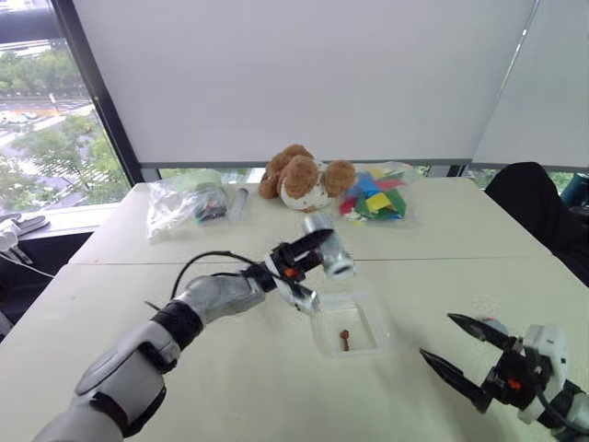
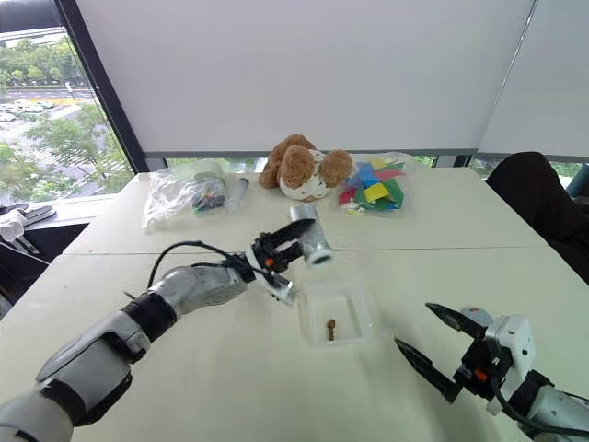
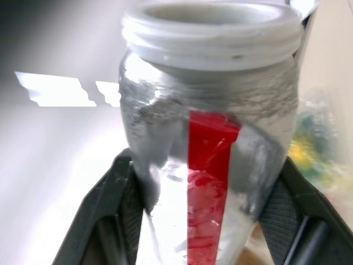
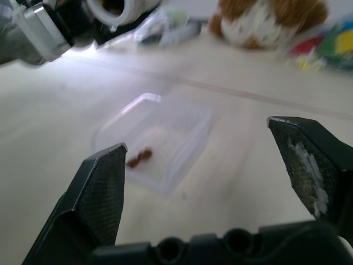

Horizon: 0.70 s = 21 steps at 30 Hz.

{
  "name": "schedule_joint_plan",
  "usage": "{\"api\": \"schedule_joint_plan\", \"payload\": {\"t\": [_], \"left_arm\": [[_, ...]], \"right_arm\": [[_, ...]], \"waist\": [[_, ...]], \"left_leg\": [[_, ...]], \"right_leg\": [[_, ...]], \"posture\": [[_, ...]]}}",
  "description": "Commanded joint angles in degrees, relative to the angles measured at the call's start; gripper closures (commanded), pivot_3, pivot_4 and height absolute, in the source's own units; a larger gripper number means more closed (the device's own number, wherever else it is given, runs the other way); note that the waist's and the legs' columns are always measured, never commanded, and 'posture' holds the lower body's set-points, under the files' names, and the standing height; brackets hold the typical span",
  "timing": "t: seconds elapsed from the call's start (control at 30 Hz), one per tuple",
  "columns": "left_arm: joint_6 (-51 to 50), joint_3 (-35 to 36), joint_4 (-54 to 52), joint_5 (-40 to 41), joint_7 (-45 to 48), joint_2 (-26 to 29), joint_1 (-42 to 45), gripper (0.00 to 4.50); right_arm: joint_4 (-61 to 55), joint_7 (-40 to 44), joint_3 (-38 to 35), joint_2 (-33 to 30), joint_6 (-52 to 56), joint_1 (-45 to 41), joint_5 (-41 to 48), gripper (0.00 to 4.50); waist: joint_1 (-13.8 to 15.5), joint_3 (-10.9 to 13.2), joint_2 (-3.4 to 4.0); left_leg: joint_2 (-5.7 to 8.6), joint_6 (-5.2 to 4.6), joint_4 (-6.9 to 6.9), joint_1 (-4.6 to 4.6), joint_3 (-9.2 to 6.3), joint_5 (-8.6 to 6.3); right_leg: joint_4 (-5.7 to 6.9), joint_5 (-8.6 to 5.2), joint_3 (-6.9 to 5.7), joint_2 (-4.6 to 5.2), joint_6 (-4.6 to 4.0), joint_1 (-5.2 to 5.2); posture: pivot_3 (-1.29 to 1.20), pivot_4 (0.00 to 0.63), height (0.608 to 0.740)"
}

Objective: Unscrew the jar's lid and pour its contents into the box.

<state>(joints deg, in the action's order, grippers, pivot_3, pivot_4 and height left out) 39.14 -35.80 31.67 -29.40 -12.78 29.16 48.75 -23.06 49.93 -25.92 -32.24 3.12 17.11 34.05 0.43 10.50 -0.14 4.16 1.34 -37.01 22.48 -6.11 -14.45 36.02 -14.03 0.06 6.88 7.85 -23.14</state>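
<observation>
My left gripper is shut on the jar, a silver cylinder with a red stripe. It holds the jar tipped over in the air, just above the far left side of the box. The jar's threaded white mouth is uncovered and faces the box. The lid is on the table, partly hidden behind my right gripper. The contents, a tiny brown lump, lie inside the clear box. My right gripper hovers open and empty near the table's front right, pointing toward the box.
A brown teddy bear sits at the far side of the table, with a bag of coloured pieces to its right and a clear bag to its left. A black chair stands at the right edge.
</observation>
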Motion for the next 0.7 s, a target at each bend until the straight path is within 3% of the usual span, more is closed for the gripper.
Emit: {"api": "schedule_joint_plan", "payload": {"t": [0.03, 0.2, 0.37, 0.53, 0.7], "left_arm": [[-5.86, 7.9, -7.94, 25.74, 23.54, 2.64, -5.18, 2.03], [-21.74, 20.51, -17.14, 40.53, 33.97, 6.59, -15.49, 2.03], [-45.58, 33.93, -29.71, 61.78, 42.76, 9.78, -30.78, 2.03], [-51.42, 48.0, -29.22, 68.56, 39.99, 7.44, -40.75, 2.03], [-46.76, 54.3, -27.86, 62.69, 35.91, 4.6, -44.32, 2.03]], "right_arm": [[-0.45, 0.83, -1.14, 0.43, -1.96, -2.75, 3.07, 0.06], [-3.33, 0.06, 0.32, 0.63, 0.62, -8.01, 9.12, 0.06], [-2.19, 9.21, 4.59, -2.65, -2.53, -10.26, 6.54, 0.06], [0.0, 12.84, 7.8, -2.85, -3.37, -12.91, 6.23, 0.06], [2.17, 14.82, 8.75, -3.0, -2.7, -13.34, 6.5, 0.06]], "waist": [[-0.15, 0.0, 0.0], [-0.21, -0.01, 0.03], [-0.6, -0.04, 0.07], [-0.93, -0.04, 0.05], [0.17, -0.08, -0.02]], "left_leg": [[-0.01, 0.0, 0.01, 0.01, -0.01, 0.0], [-0.01, -0.02, -0.05, 0.01, -0.09, 0.01], [-0.01, -0.03, -0.04, -0.04, -0.09, 0.01], [-0.05, -0.02, -0.05, -0.07, -0.16, 0.01], [-0.03, 0.0, -0.1, -0.09, -0.16, 0.02]], "right_leg": [[0.01, 0.02, 0.01, 0.0, -0.04, -0.02], [0.04, 0.04, 0.01, -0.06, -0.07, 0.01], [0.07, 0.04, 0.05, -0.08, -0.07, 0.05], [0.09, 0.04, 0.03, -0.13, -0.11, 0.05], [0.02, 0.03, 0.02, -0.11, -0.13, 0.14]], "posture": [[0.0, 0.15, 0.74], [0.0, 0.15, 0.74], [0.0, 0.15, 0.74], [0.0, 0.15, 0.74], [0.0, 0.15, 0.74]]}}
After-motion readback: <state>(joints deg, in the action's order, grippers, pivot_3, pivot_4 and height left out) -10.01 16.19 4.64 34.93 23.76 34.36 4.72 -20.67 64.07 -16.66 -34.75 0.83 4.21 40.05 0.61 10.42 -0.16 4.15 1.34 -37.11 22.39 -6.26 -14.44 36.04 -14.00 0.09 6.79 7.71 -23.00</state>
